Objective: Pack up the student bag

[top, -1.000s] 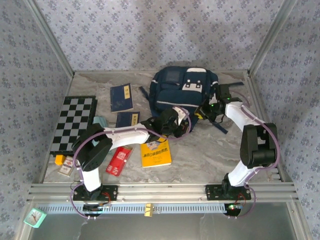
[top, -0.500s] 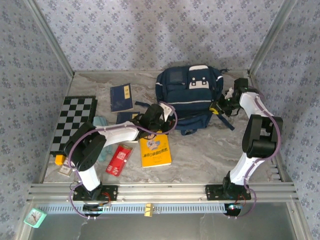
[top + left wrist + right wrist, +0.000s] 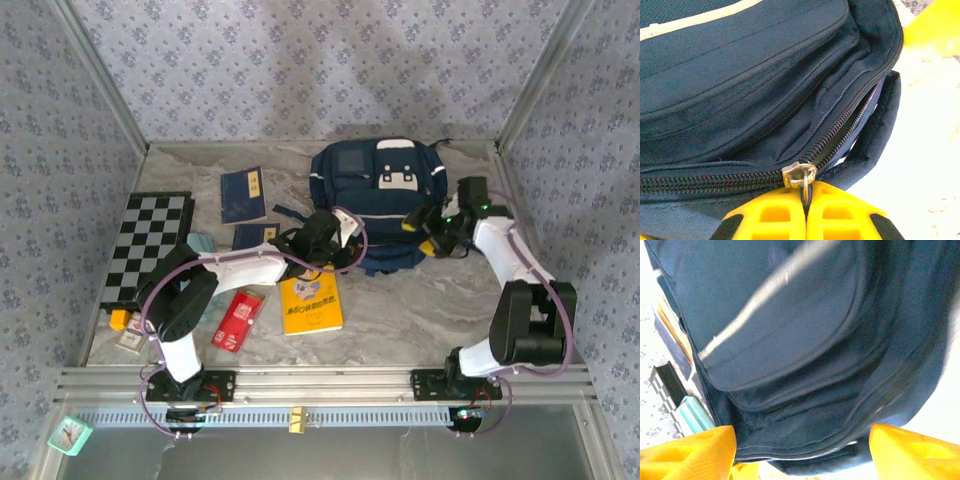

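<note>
The student bag, a navy backpack with white trim, lies at the back centre of the table. My left gripper is at the bag's near-left edge. In the left wrist view its yellow fingers are pressed together on the metal zip pull, just below the slider; the zip gapes open to the right of the slider. My right gripper is at the bag's near-right corner. In the right wrist view the right gripper stands wide open, the bag's side close in front, nothing gripped.
Left of the bag lie two navy booklets, a chessboard, a teal item, a red packet and a yellow book. Small items sit at the near-left edge. Bare marble shows near right.
The right gripper has opened and let go at the bag's right side, then drawn back toward the near-right corner. The bag shifted slightly right. The left gripper stays shut on the zip pull.
</note>
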